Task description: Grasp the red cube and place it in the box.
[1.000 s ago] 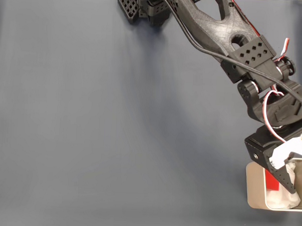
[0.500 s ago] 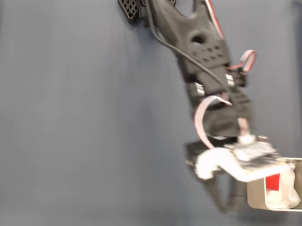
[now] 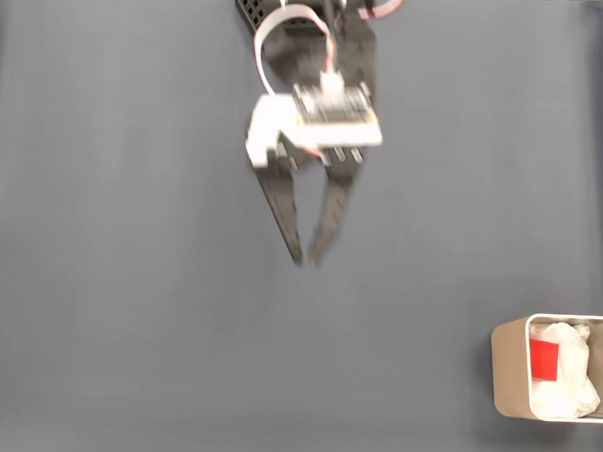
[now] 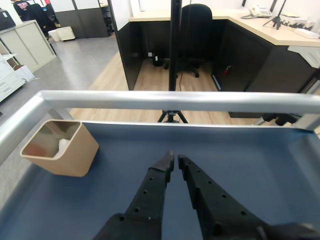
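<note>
Fixed view: the red cube (image 3: 544, 360) lies inside the box (image 3: 509, 367) at the lower right edge of the mat, against the box's left inner wall, with the white soft lining (image 3: 567, 383) bunched to its right and below it. The gripper (image 3: 307, 258) is well apart from both, up and to the left near mid-mat, fingertips pointing down the picture. Nothing is between the fingers; the tips are nearly together with only a narrow gap, widening toward the knuckles.

Wrist view: the gripper (image 4: 174, 160) enters from the bottom edge, its 2 tips almost touching and holding nothing. The box (image 4: 75, 157) sits to the left, well clear of the fingers, near the table's metal rail (image 4: 175, 100). The cube cannot be made out in it from this angle; a bit of white lining shows.

Materials and shapes:
- Cube: small, bright red, matte, flat square face up.
- Box: beige-tan, thin walls, rounded corners, smooth inner wall.
- Fingers (image 4: 150, 192): black printed plastic, long tapered wedges with rows of small round holes.
- Wrist: white bracket and a small circuit board (image 3: 335, 109) on top, blurred.
- Mat (image 3: 129, 279): plain dark blue-grey, matte, faint creases.
</note>
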`<action>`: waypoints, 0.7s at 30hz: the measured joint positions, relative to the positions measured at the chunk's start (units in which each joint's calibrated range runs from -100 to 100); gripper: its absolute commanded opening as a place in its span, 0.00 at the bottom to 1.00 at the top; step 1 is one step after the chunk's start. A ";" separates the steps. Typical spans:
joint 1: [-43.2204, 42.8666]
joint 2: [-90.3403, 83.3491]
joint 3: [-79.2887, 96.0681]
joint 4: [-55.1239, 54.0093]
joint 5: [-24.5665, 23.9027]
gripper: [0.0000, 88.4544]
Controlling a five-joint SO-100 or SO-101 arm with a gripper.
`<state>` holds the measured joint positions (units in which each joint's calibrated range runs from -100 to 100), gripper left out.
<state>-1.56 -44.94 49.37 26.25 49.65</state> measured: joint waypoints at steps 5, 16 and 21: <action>0.37 -20.32 18.90 4.61 0.00 0.00; 0.59 -44.81 44.58 18.30 -0.34 0.00; 0.45 -49.67 47.74 30.79 -1.95 0.00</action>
<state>-1.11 -94.62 97.11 57.04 47.69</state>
